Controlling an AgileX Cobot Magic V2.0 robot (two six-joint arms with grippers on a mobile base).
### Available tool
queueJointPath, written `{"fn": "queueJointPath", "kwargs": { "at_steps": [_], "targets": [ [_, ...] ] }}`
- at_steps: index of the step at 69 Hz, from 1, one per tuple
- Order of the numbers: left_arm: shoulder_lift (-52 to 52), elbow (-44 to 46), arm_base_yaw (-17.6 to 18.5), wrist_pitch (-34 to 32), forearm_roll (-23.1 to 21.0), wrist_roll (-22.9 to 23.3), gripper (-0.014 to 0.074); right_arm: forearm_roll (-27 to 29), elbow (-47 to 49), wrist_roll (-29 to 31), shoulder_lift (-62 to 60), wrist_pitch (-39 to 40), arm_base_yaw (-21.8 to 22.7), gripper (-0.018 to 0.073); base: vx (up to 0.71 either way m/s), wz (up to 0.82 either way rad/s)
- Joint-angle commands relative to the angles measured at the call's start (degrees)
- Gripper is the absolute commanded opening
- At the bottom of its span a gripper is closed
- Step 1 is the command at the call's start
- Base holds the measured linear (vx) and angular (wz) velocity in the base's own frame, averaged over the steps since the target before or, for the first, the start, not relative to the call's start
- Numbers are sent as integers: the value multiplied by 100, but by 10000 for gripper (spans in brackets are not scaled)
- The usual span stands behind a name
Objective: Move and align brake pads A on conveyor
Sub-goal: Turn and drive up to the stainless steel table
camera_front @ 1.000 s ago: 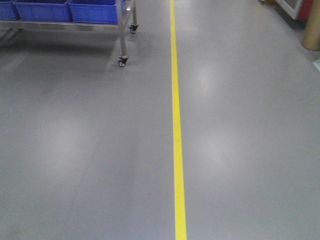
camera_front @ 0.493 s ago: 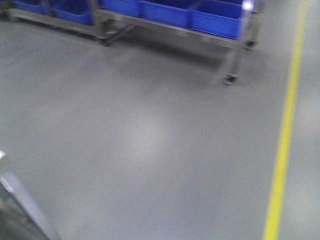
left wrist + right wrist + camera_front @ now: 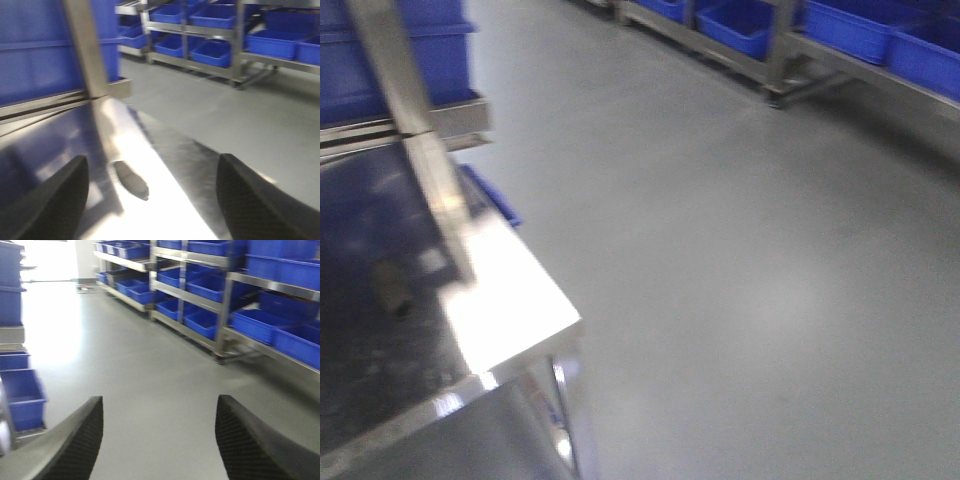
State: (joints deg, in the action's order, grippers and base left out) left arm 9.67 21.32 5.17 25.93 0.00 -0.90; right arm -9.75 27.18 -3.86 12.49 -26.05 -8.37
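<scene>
Left gripper (image 3: 152,159), black textured jaws wide apart, hangs well above a shiny mirror-like steel surface (image 3: 150,220). One small dark flat curved brake pad (image 3: 131,179) lies flat on that steel surface, in the gap ahead of the jaws and nearer the left one, touching neither. It is blurred, so groove and backing plate cannot be made out. The front view shows the same pad as a dark smudge, well in from the surface's bright corner edge. Right gripper (image 3: 160,399), same black textured jaws, also wide apart, hangs over the plain grey floor (image 3: 150,370) with only floor showing between the jaws. Well behind the pad a square steel upright post (image 3: 85,50) rises beyond the surface's far edge, leaning in the picture. Behind the post sits a big blue plastic bin (image 3: 40,55) on a steel ledge. Two smaller blue bins (image 3: 20,390) show at the left edge of the right wrist view. Far across the floor stand long steel racks (image 3: 220,315) loaded with rows of blue plastic bins. All views are motion-blurred.
</scene>
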Motion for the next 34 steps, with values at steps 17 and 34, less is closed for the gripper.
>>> {"fn": "queueJointPath", "kwargs": {
  "at_steps": [17,34],
  "targets": [
    [79,142,18,-415,-58,3,524,-41,150,42,82,410,16,473,20,87],
    [79,142,18,-415,-58,3,524,-41,150,42,82,410,16,473,17,81]
  ]
}}
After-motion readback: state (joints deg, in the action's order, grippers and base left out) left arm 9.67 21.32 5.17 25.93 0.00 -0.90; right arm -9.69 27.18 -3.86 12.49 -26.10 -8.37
